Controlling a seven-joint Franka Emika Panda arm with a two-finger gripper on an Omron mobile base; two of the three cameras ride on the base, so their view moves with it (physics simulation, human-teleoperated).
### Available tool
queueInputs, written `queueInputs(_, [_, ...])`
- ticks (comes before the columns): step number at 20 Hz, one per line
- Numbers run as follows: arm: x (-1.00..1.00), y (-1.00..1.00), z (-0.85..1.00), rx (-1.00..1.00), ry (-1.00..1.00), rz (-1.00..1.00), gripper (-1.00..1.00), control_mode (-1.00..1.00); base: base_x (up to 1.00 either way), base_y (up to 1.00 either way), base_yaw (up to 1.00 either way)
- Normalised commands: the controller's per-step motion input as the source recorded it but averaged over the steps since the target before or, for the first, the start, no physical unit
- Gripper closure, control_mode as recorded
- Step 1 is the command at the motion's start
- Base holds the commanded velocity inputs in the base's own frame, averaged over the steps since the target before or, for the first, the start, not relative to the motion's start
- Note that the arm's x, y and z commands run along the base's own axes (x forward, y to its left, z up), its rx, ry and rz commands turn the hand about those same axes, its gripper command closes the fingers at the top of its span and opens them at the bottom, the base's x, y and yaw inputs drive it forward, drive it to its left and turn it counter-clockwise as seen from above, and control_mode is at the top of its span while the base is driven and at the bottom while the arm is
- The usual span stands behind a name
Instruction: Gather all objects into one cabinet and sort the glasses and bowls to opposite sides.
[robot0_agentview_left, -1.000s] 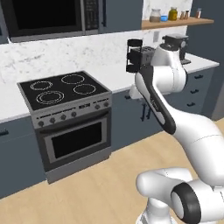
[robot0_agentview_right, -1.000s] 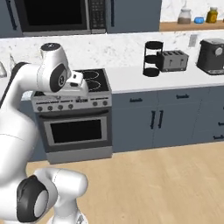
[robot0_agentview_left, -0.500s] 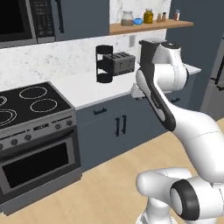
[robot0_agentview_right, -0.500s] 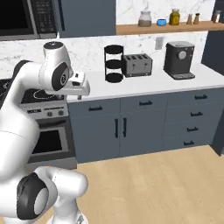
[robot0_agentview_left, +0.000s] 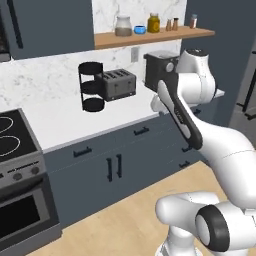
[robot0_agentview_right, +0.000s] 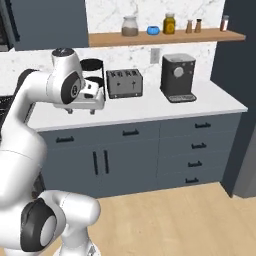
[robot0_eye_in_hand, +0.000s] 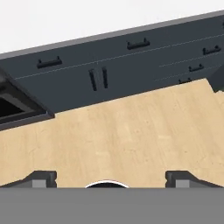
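Observation:
A small bright-blue cup (robot0_agentview_left: 140, 30) (robot0_agentview_right: 153, 30) stands on the wooden shelf between the glass jars. The dark slate-blue wall cabinet (robot0_agentview_left: 50, 25) (robot0_agentview_right: 47, 22) hangs at the upper left with its door closed, and its black bar handle (robot0_agentview_left: 15, 22) sits near the picture's edge. My gripper (robot0_agentview_right: 81, 111) hangs in front of the counter edge and points down. In the hand view its fingertips (robot0_eye_in_hand: 41, 177) stand wide apart, open and empty, over the wooden floor. The mug, the brown bowl and the second blue cup are out of view.
On the white counter (robot0_agentview_right: 150, 107) stand a black three-tier rack (robot0_agentview_left: 91, 86), a toaster (robot0_agentview_right: 125, 82) and a coffee machine (robot0_agentview_right: 178, 77). The stove (robot0_agentview_left: 15, 145) is at the far left. A tall dark panel (robot0_agentview_right: 237, 75) closes the right end. Base drawers (robot0_eye_in_hand: 131, 57) line the floor.
The whole scene has slid to the left as the base moved to the right. The stove is now at the left edge and the shelf and coffee machine are central. The arm's pose is unchanged.

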Motion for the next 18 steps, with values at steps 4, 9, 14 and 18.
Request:
queueInputs(4, [0.00, 0.00, 0.00, 0.00, 0.00, 0.00, -1.00, 1.00, 1.00, -1.00, 0.17])
queueInputs(9, [0.00, 0.00, 0.00, 0.00, 0.00, 0.00, -1.00, 1.00, 1.00, -0.94, 0.22])
queueInputs(14, [0.00, 0.00, 0.00, 0.00, 0.00, 0.00, -1.00, 1.00, 0.87, -0.44, 0.08])
queueInputs(18, [0.00, 0.00, 0.00, 0.00, 0.00, 0.00, -1.00, 1.00, 0.99, 0.00, -0.06])
